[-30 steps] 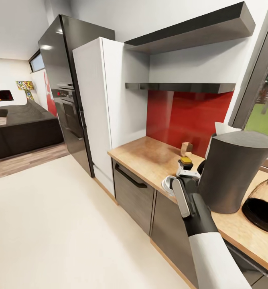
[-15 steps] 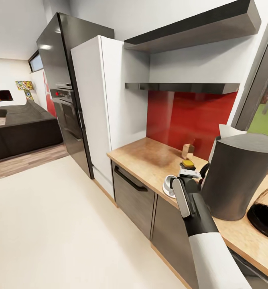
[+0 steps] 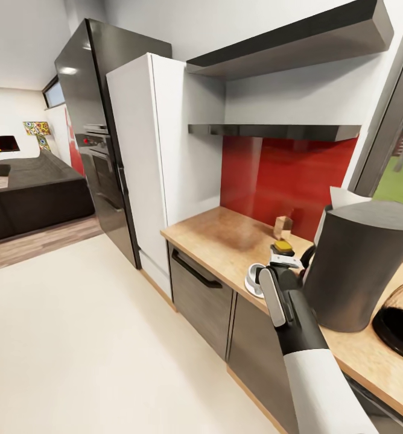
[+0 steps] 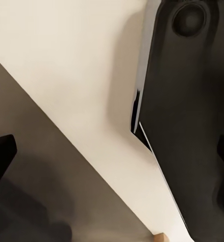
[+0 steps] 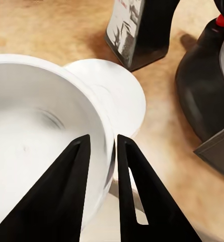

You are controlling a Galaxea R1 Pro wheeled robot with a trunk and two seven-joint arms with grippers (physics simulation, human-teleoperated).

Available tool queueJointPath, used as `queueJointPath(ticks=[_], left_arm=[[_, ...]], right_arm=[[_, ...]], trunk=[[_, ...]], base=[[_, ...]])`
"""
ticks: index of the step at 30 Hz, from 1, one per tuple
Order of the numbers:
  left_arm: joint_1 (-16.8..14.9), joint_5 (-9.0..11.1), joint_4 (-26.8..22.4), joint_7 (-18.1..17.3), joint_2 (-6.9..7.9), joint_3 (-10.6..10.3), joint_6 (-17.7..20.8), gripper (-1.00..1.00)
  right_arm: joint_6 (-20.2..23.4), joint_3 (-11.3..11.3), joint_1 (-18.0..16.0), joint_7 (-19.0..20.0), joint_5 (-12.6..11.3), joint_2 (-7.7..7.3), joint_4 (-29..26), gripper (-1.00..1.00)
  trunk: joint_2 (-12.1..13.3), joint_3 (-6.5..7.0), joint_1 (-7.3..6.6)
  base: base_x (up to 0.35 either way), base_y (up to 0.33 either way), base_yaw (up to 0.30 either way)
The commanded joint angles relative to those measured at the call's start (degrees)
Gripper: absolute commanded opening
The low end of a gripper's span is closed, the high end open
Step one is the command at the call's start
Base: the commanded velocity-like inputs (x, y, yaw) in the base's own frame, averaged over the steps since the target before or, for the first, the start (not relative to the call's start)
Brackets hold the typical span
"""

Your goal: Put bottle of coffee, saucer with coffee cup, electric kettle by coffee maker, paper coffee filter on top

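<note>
Your right gripper (image 5: 102, 166) is pinching the wall of the coffee cup (image 5: 36, 136), one finger inside the bowl and one outside, holding it above the wooden counter (image 3: 219, 241). The saucer (image 5: 117, 96) lies flat on the counter just beyond the cup and partly under it, so the cup looks close to being set down but is not yet seated there, as far as you can judge.

Around the coffee maker (image 3: 355, 265), much appears done already. The paper filter (image 3: 340, 196) pokes up from behind its top rim. The coffee bottle (image 5: 137, 30) stands just past the saucer. A dark rounded appliance with a red button, probably the kettle (image 5: 207, 96), sits beside it, though you cannot be sure from this angle. What remains, by this reading, is landing the cup on the saucer and letting go.

The saucer sits near the counter's front edge, so keep the cup from drifting outward. The bottle and the dark appliance crowd the far side of the saucer, leaving little room beyond it; the open counter lies toward the tall white cabinet (image 3: 147, 157).

Your left gripper's state cannot be told; its wrist camera shows pale floor and dark cabinet fronts.
</note>
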Motion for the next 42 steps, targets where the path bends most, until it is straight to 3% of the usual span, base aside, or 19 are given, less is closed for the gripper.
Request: queueJointPath(ticks=[1,11,42], left_arm=[[-0.04,0.57,0.01,0.06,0.00,-0.41,-0.15,1.00],[-0.03,0.51,0.01,0.05,-0.23,-0.39,-0.12,1.00],[-0.08,0.51,0.01,0.01,-0.31,-0.32,0.11,1.00]], right_arm=[[0.10,0.03,-0.05,-0.45,-0.55,0.00,-0.01,-1.00],[0.10,0.03,0.00,-0.45,-0.63,0.00,-0.08,-1.00],[0.10,0.10,0.03,-0.43,-0.54,0.00,1.10,-1.00]], trunk=[[-0.07,-0.09,0.02],[-0.07,-0.09,0.02],[-0.07,-0.11,0.02]], base=[[0.118,0.000,0.000],[0.056,0.000,-0.178],[0.067,0.017,-0.028]])
